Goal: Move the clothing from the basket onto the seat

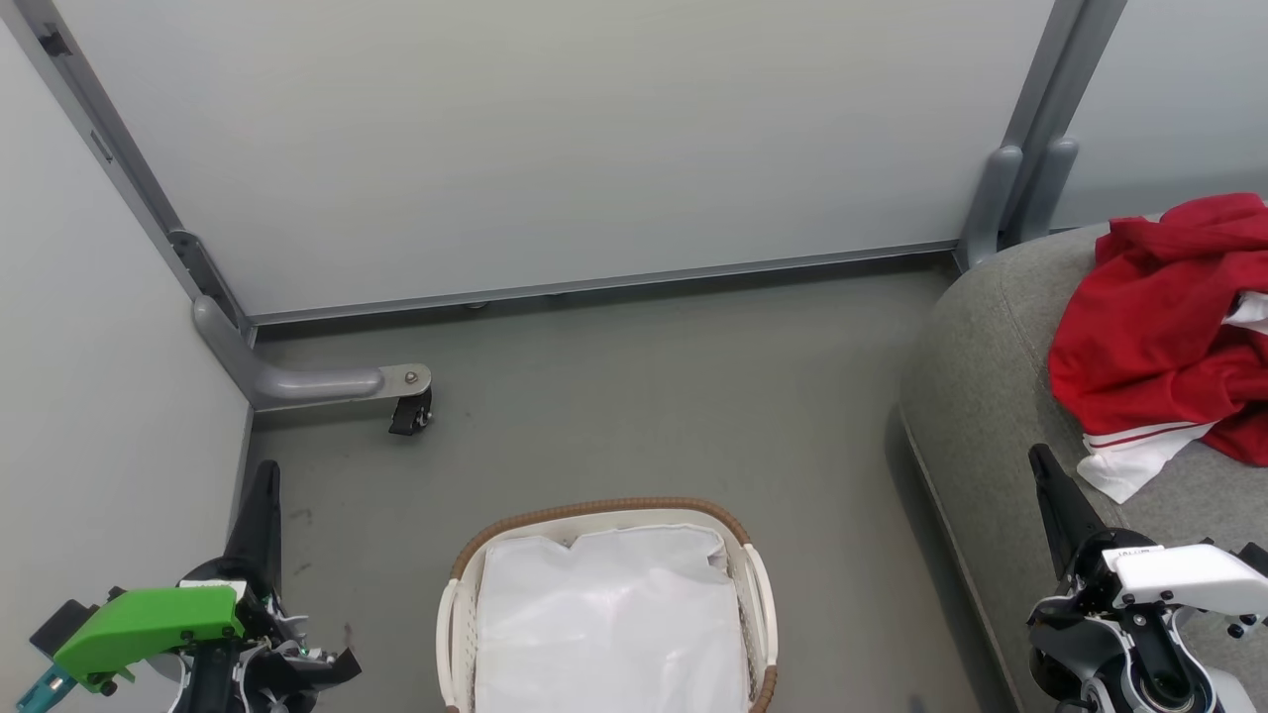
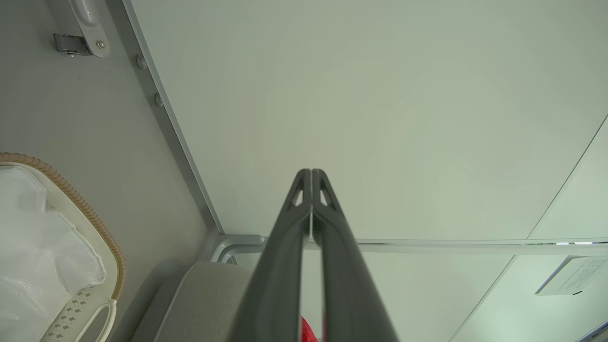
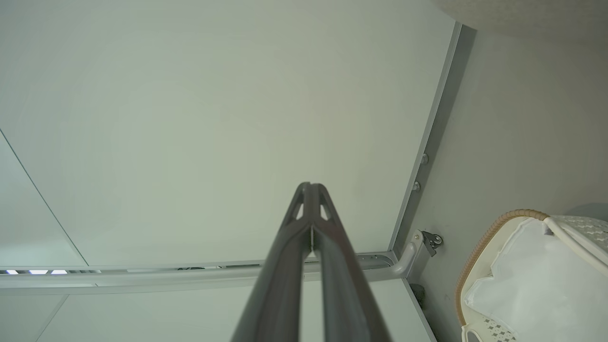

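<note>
The red and white clothing lies crumpled on the grey seat at the right edge of the head view. The white basket with its brown rim stands on the floor at bottom centre and holds a white liner. My left gripper is shut and points up at the lower left, beside the left wall. My right gripper is shut and rises at the seat's front edge, below the clothing. In the wrist views each gripper has its fingertips pressed together with nothing between them. A sliver of red clothing peeks out beside the left fingers.
Pale partition panels close off the back and left. A grey metal foot with a caster juts out at the left. Open grey floor lies between the basket and the panels. The basket also edges into both wrist views.
</note>
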### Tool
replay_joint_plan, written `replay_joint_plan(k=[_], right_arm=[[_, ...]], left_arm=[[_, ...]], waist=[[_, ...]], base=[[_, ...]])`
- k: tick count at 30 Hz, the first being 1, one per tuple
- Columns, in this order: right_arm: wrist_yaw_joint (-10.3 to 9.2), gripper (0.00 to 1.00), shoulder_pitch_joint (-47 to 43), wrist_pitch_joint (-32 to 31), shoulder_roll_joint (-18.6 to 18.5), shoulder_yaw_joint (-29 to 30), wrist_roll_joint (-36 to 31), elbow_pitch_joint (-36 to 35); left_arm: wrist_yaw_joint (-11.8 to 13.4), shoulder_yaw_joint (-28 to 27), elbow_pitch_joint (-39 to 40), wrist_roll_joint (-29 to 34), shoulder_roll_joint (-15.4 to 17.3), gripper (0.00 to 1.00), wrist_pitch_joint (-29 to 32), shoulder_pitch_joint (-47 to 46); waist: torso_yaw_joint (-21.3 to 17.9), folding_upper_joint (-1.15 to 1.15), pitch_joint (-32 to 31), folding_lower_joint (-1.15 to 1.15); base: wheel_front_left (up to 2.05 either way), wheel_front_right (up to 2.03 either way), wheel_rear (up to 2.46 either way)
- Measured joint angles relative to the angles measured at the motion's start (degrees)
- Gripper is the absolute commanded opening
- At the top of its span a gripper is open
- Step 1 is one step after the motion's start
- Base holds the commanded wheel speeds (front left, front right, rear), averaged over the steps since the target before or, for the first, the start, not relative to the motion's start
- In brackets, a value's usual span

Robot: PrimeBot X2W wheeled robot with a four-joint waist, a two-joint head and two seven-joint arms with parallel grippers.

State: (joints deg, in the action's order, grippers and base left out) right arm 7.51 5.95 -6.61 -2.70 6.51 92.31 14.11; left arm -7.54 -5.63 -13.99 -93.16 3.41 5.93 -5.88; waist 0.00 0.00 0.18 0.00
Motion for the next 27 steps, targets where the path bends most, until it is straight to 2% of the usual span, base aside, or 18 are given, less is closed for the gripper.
replay_joint_plan(k=[27], right_arm=[[0.00,0.00,0.0,0.0,0.0,0.0,0.0,0.0]], left_arm=[[0.0,-0.3,0.0,0.1,-0.2,0.00,0.1,0.0]], waist=[[0.0,0.00,0.0,0.00]], base=[[0.00,0.00,0.00]])
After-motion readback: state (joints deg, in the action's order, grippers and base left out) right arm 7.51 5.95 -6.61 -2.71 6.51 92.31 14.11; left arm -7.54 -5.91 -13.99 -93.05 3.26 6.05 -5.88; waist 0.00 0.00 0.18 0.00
